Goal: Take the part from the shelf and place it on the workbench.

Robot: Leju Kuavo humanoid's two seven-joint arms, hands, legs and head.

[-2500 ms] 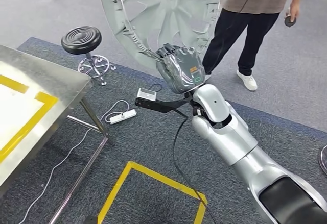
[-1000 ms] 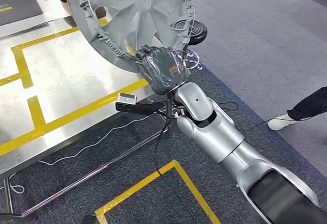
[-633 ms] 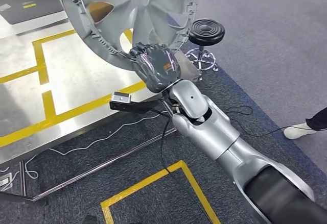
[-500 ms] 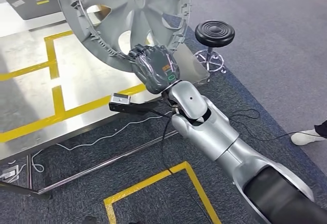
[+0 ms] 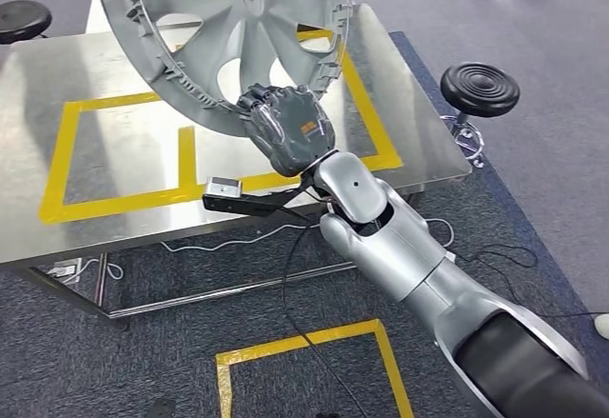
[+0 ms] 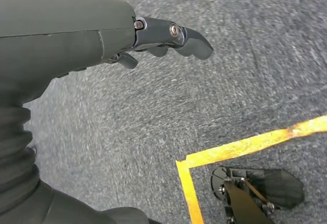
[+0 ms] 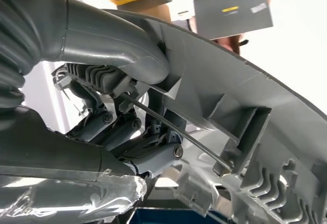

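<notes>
Grey plastic made up the part (image 5: 223,32), a big round wheel-shaped cover with spokes and a ribbed rim. It was up in the air above the workbench (image 5: 108,199), not touching it. The right hand (image 5: 287,128) held it by the low edge of the rim, with the thumb (image 7: 115,43) on one side of the rim and the fingers (image 7: 150,157) curled around the other side.

So the part was already off the shelf and carried over to the bench, I would say. Putting it down and letting go was still left to do.

The part stood nearly on its edge, leaning a bit, with its open ribbed side facing the robot. Being round, it had no long side.

The left hand (image 6: 169,35) hung low over the grey carpet (image 6: 231,81), holding nothing, fingers loosely out.

A black stool (image 5: 480,89) stood beside the bench.
</notes>
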